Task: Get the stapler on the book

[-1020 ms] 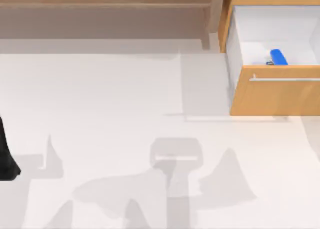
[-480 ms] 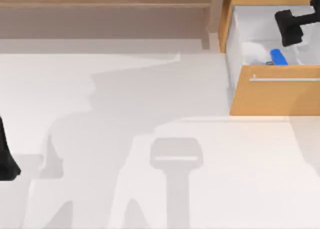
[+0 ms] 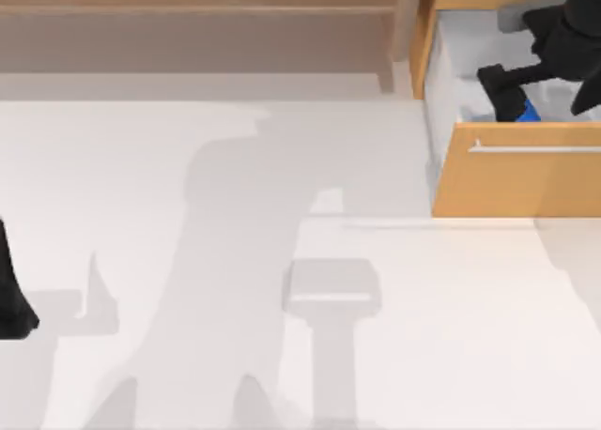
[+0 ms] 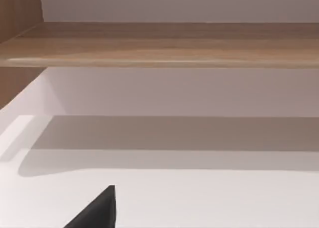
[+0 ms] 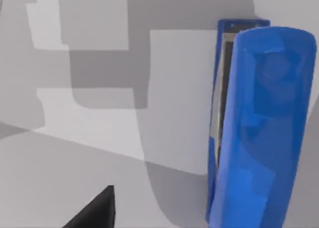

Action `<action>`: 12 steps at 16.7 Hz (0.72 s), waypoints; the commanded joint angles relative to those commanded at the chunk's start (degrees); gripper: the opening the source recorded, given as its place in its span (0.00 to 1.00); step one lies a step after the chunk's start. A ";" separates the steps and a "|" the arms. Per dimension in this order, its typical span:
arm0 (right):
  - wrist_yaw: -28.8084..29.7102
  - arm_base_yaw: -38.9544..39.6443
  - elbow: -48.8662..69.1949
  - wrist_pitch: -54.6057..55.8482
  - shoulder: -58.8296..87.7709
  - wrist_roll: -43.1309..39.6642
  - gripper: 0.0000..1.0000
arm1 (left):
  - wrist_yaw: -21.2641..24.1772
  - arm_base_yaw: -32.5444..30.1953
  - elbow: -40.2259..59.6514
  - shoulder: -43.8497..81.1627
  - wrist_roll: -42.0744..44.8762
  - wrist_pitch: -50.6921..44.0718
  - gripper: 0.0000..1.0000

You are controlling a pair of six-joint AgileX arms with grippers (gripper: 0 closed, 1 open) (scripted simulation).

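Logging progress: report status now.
Right claw down in the open drawer, over the stapler; no grip seen. Left claw parked at table's left edge. Drawer front wall stands between stapler and table.

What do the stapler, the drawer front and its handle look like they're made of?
The stapler looks like glossy blue plastic: smooth, rounded, with soft highlights. The drawer front looks like matte light wood or wood-look laminate, with its even tan tone. Its handle looks like brushed metal, a thin pale silver bar. The right claw hangs over the stapler.
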 joint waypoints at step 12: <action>0.03 0.11 -1.49 1.53 0.18 0.08 1.00 | 0.00 0.00 0.00 0.00 0.00 0.00 1.00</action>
